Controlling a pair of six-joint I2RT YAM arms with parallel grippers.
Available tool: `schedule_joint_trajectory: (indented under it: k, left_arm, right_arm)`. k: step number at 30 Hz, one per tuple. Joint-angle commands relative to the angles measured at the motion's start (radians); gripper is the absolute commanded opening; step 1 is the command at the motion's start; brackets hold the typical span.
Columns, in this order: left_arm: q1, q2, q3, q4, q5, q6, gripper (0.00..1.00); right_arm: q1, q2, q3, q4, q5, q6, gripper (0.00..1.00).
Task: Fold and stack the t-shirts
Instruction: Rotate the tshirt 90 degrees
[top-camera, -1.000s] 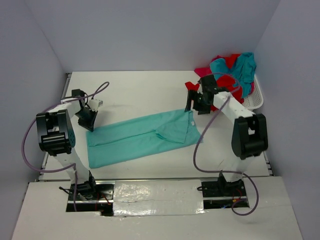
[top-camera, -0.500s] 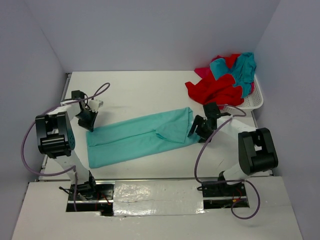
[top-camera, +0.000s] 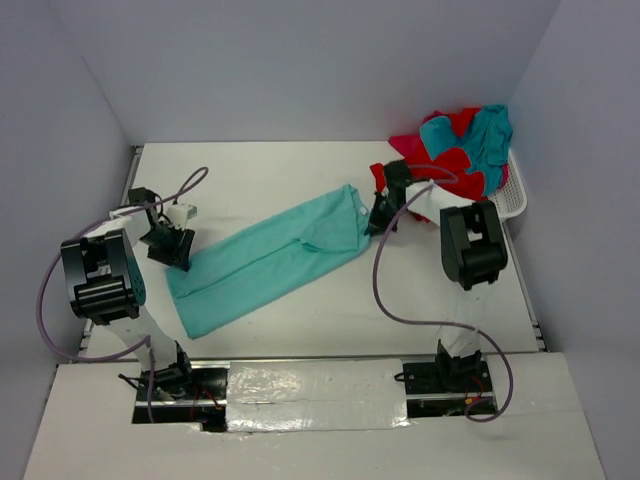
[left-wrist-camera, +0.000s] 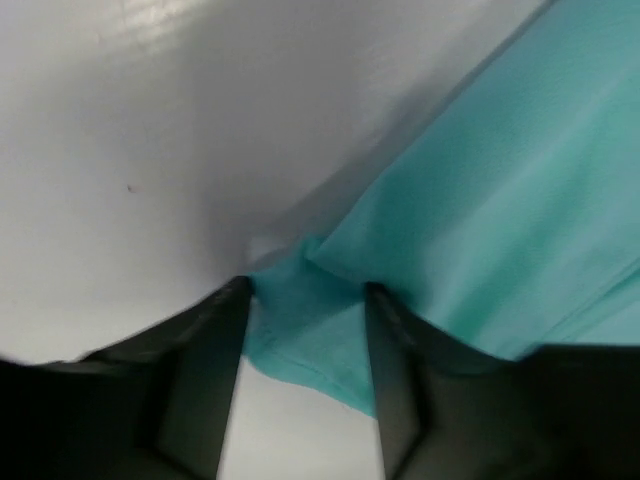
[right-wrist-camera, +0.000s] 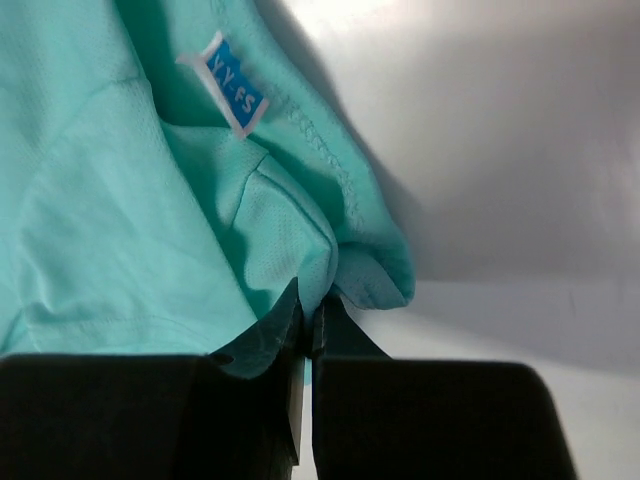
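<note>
Teal soft cloth t-shirt (top-camera: 275, 255) pinched at its collar end by the closed right gripper (right-wrist-camera: 310, 300), one corner lying between the half-parted left gripper (left-wrist-camera: 307, 292); the right wrist view adds a small blue sewn label (right-wrist-camera: 228, 95).

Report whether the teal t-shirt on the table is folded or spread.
Folded: the teal t-shirt lies as a narrow long band, with doubled layers near its collar end.

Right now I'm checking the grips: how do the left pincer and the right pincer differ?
The left pincer stands open around loose cloth; the right pincer is shut on cloth. The left pincer is at the left end of the teal t-shirt, the right pincer at its labelled right end. Both meet the same shirt.
</note>
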Motion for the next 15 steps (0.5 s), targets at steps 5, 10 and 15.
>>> schedule_joint_trajectory:
  k: [5, 10, 15]
  left_arm:
    - [0.109, 0.009, 0.007, -0.138, 0.119, 0.022, 0.99]
    - [0.161, -0.008, 0.112, -0.208, 0.195, 0.016, 0.99]
    - [0.161, -0.019, 0.205, -0.302, 0.294, 0.061, 0.99]
  right_arm:
    - [0.017, 0.318, 0.53, -0.169, -0.018, -0.077, 0.0]
    - [0.019, 0.609, 1.02, -0.334, -0.018, -0.077, 0.0]
    - [0.014, 0.719, 1.185, -0.184, -0.076, 0.035, 0.05]
